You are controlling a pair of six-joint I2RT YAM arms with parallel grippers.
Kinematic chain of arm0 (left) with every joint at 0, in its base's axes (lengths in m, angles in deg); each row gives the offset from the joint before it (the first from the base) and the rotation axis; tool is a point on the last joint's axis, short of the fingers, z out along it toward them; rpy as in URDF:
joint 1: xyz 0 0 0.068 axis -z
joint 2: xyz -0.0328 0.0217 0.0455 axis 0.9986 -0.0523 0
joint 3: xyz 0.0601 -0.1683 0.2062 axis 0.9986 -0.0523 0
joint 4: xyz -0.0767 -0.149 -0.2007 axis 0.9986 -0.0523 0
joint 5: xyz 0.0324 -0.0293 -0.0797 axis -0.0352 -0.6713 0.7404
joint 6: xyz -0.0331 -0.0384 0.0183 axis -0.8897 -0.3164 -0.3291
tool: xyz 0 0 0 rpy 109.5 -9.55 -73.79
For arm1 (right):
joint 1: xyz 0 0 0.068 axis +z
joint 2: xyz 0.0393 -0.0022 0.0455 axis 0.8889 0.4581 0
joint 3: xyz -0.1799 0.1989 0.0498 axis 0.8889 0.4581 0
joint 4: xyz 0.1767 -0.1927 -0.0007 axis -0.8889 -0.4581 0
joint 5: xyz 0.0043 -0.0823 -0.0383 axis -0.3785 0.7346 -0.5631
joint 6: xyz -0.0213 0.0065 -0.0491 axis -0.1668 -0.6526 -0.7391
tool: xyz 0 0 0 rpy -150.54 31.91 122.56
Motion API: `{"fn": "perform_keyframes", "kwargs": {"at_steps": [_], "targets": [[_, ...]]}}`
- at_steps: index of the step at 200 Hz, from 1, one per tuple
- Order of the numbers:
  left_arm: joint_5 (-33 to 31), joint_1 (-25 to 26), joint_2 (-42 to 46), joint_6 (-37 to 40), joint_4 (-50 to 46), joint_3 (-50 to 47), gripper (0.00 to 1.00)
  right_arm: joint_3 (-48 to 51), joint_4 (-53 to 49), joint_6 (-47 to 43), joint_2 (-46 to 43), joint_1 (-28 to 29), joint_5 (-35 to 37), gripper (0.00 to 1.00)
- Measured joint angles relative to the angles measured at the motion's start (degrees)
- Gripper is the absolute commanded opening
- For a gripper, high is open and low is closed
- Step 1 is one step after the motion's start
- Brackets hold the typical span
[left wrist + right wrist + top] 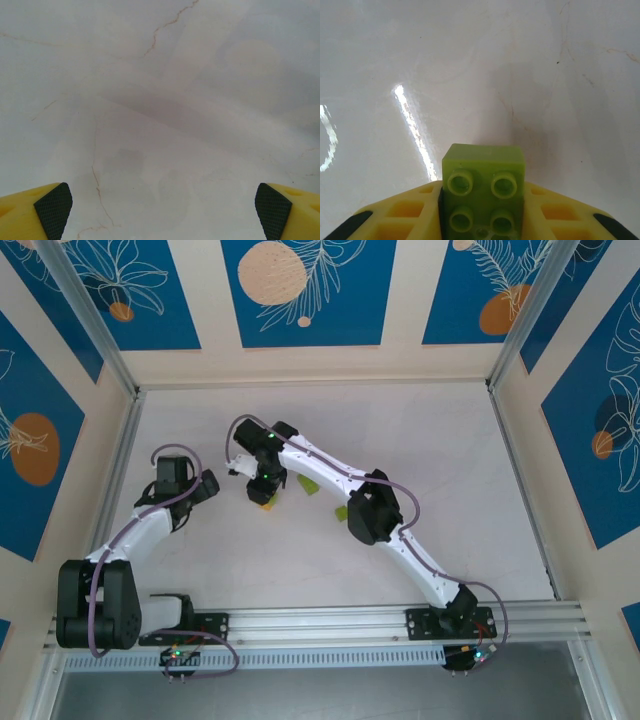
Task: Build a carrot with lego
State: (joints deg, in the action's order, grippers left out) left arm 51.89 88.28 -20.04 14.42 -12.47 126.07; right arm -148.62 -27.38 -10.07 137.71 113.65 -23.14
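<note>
My right gripper [484, 216] is shut on a lime-green lego brick [484, 190], studs facing the camera, held just above the white table. From above, that gripper [266, 498] points down at mid-table. Two loose lime-green lego bricks lie to its right, one [307, 483] close by and one [342, 513] partly under the right arm's elbow. My left gripper [162, 212] stands open over bare tabletop, nothing between its fingers. It sits left of the right gripper in the top view [180, 490]. An orange piece of the carrot is in view at the right gripper's fingers.
White tabletop [450, 460] walled by a metal frame on the left [120, 460] and right [520, 470]. The right arm's elbow [372, 508] stretches diagonally across the middle. Open table lies at the back and right.
</note>
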Motion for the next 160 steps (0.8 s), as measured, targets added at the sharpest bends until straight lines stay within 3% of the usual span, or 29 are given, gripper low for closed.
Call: {"fn": "perform_keyframes", "kwargs": {"at_steps": [160], "targets": [[0.85, -0.15, -0.81, 0.0, 1.07, 0.0, 0.97, -0.07, -0.72, -1.86, 0.59, -0.42, -1.36, 0.32]]}}
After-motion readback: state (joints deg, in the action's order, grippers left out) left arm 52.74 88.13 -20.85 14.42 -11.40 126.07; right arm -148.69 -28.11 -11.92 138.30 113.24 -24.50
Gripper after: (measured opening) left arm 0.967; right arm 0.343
